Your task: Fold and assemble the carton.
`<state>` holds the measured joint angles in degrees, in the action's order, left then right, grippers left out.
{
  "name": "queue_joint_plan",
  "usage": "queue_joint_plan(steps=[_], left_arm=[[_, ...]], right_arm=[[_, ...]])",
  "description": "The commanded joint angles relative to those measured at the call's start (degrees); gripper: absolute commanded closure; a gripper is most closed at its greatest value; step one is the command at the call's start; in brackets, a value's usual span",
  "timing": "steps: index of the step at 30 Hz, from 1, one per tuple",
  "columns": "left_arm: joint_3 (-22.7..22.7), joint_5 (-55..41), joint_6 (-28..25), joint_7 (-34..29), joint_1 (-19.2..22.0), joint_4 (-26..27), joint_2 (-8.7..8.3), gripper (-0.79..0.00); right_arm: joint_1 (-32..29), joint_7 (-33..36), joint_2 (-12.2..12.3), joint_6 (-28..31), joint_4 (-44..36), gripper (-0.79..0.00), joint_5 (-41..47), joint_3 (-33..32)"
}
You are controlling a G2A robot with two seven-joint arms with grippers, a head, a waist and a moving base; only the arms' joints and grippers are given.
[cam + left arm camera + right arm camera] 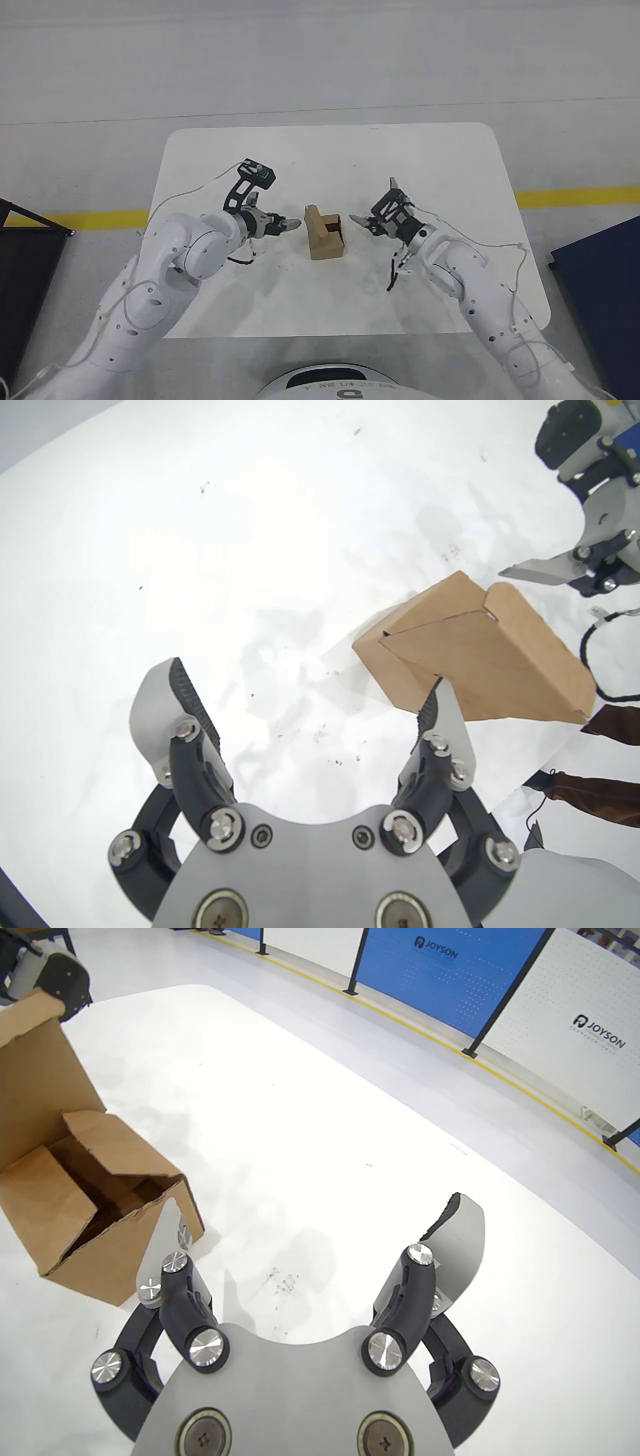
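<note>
A small brown carton [325, 236] sits mid-table between both arms. Its closed, folded end [475, 665] faces my left gripper [310, 695], which is open; one fingertip [440, 700] lies right at that end's near corner. The carton's open mouth [75, 1188] faces my right gripper [320, 1213], with one flap standing upright and the others loosely folded inward. That gripper is open too, with one finger [170, 1223] right at the carton's near corner. In the top view the left gripper [280, 220] and right gripper [375, 205] flank the carton.
The white table [450, 160] has bare room behind and in front of the carton. A black cable [395, 270] hangs from the right arm onto the table. Off the table stand a dark blue partition panel and a black frame [25, 260].
</note>
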<state>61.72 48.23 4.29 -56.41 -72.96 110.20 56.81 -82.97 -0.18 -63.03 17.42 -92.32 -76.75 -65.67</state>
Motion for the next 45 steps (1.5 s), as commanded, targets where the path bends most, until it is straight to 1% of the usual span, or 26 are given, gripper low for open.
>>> queue_joint_plan(steps=[1, 3, 7, 10, 13, 20, 23, 26, 32, 37, 43, 45], left_arm=[[0.02, 0.07, -0.04, 0.1, 0.22, -0.31, 0.08, -0.785], [-0.4, 0.12, -0.31, 0.11, 0.63, -0.29, 0.23, -0.785], [-1.69, 0.57, -0.52, -0.08, 1.77, -0.73, 0.62, -0.785], [-2.36, 0.66, -0.43, -0.22, 2.49, -1.23, 0.9, -0.785], [-2.68, 0.89, -0.33, -0.45, 2.81, -1.64, 1.07, -0.785], [-2.66, 0.71, -0.83, -0.87, 3.15, -1.79, 1.31, -0.785], [-2.99, 1.3, -0.83, -1.13, 3.65, -1.95, 1.47, -0.785], [-3.64, 1.35, -0.68, -1.5, 4.32, -2.08, 1.74, -0.785], [-5.17, 1.85, -0.72, -1.77, 6.31, -2.76, 2.38, -0.785], [-6.62, 1.72, -1.0, -2.12, 7.92, -3.61, 2.98, -0.785], [-9.14, 1.82, -1.2, -2.75, 10.46, -5.33, 3.94, -0.785], [-9.65, 1.88, -1.11, -2.87, 11.11, -5.7, 4.21, -0.785]], right_arm=[[1.02, -1.14, -0.21, 1.69, 0.16, -0.785, 1.91, 0.45], [2.5, -1.48, -0.38, 3.91, 0.65, -0.785, 1.62, 1.36], [5.73, 0.65, -1.03, 5.69, 2.53, -0.785, 0.73, 4.15], [8.6, 3.42, -1.77, 6.29, 4.64, -0.785, 1.13, 6.65], [10.55, 4.77, -2.43, 6.11, 6.07, -0.785, 1.11, 8.63], [12.34, 6.46, -3.19, 6.12, 8.08, -0.785, 0.7, 10.64], [12.46, 6.04, -3.3, 6.06, 8.42, -0.785, 0.83, 10.56], [11.64, 3.58, -3.18, 5.28, 7.79, -0.785, 1.75, 9.22], [6.76, -0.05, -2.17, 2.23, 5.73, -0.785, 2.86, 3.78], [4.16, 2.19, -1.66, 2.15, 5.99, -0.785, 3.46, 1.47], [5.01, 5.21, -2.09, 2.22, 7.72, -0.785, 3.44, 3.02], [5.4, 5.3, -2.29, 1.93, 8.08, -0.785, 3.69, 3.47]])
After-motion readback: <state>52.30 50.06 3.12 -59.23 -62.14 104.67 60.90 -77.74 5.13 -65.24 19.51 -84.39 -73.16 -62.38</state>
